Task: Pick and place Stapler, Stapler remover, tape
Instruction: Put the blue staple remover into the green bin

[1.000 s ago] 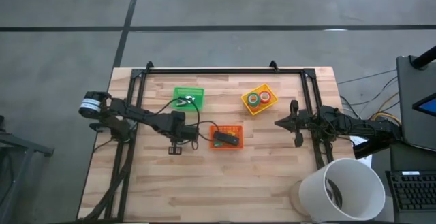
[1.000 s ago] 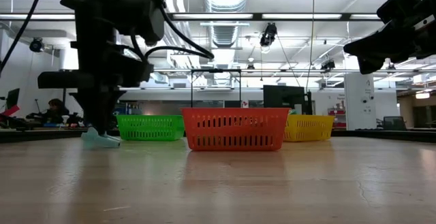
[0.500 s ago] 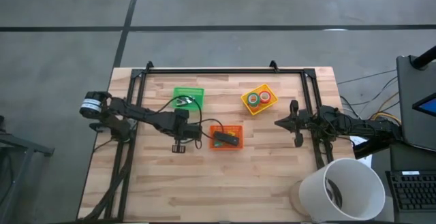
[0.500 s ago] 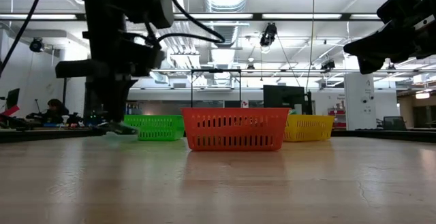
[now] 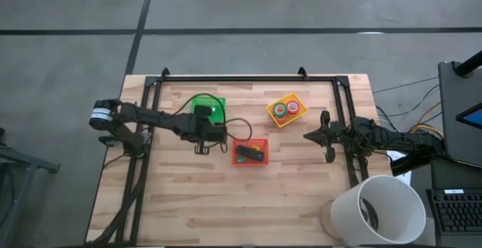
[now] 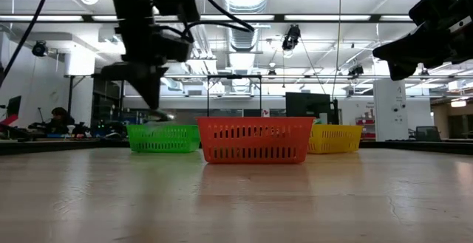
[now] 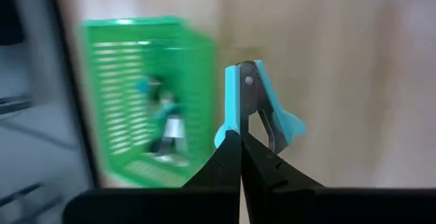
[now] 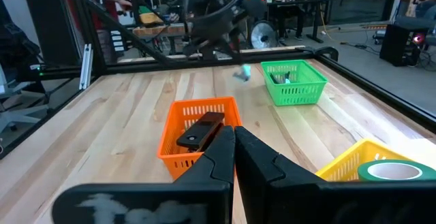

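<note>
The stapler remover point(image 7: 255, 108), a small teal claw-shaped piece, sits pinched between the tips of the left gripper point(image 7: 240, 139), its long axis running straight out from the fingers; the left gripper point(image 5: 202, 133) is clenched on it and hangs just beside the green basket point(image 5: 208, 106), on that basket's side toward the table's front edge, so the coming move looks like a short carry toward the far edge, over the rim; another teal piece already lies inside that basket. The stapler point(image 5: 249, 154) lies in the orange basket point(image 5: 249, 163) near the table's middle; the tape point(image 5: 285, 109) rolls sit in the yellow basket point(image 5: 275, 117) toward the far right corner. The right gripper point(image 5: 322, 136), clenched on nothing, waits near the right edge, well apart from the green basket. The table point(image 5: 301, 195) is pale wood planking; beyond it a lit workshop with desks and a seated person.
</note>
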